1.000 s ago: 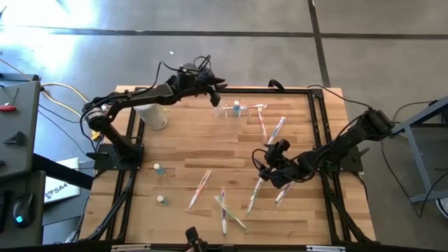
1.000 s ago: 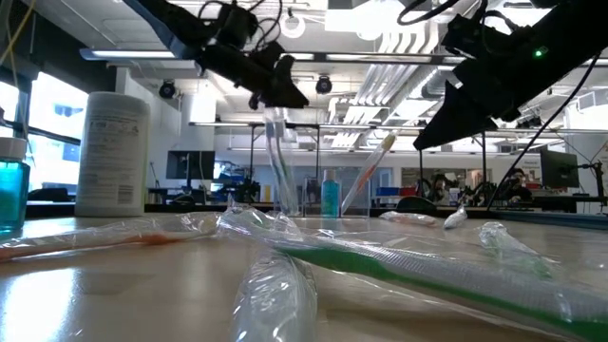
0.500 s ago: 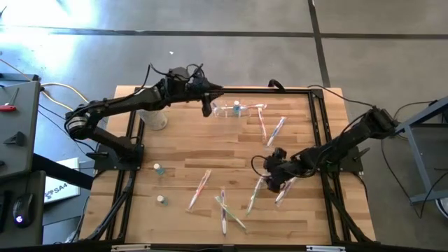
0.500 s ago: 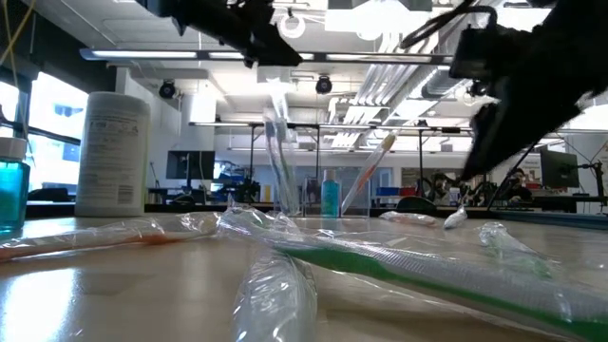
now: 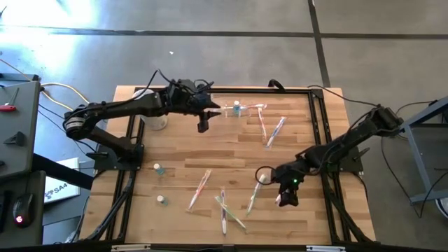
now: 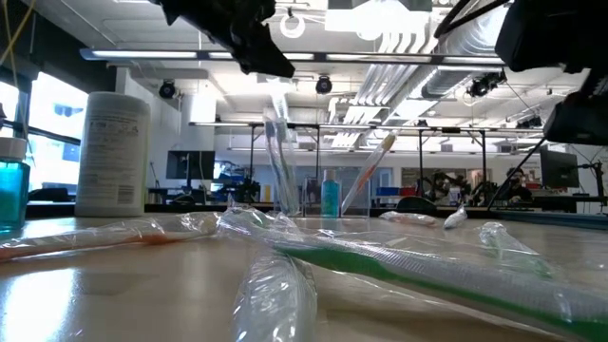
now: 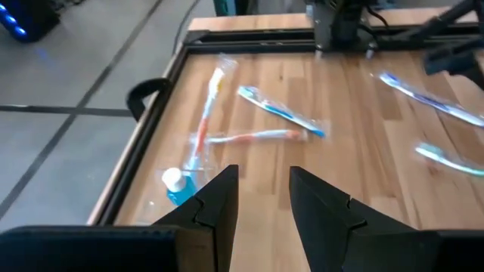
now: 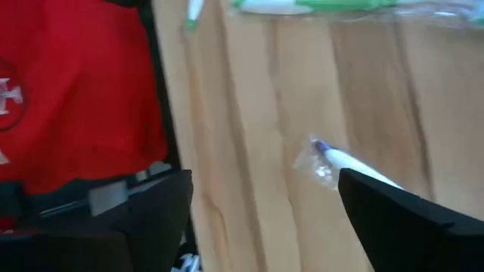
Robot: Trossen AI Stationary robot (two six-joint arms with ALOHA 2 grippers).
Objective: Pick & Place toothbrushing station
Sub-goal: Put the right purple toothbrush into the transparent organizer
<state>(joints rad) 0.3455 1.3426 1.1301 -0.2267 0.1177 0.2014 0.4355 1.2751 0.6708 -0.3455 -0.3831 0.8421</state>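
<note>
Low view, white canister (image 6: 112, 152), label unreadable

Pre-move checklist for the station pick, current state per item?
1. Toothbrushing station located, at the table's far edge: ok.
2. Left gripper near the station, well above it to the left and not yet around it: ok.
3. Left gripper empty, gap showing between its fingers: ok.
4. Right gripper away from the station, low over the wrapped toothbrushes near the table's front: ok.
5. Right gripper open and holding nothing: ok.
6. Station free of clutter: not ok, a small blue bottle and a wrapped toothbrush lie at it.
</note>
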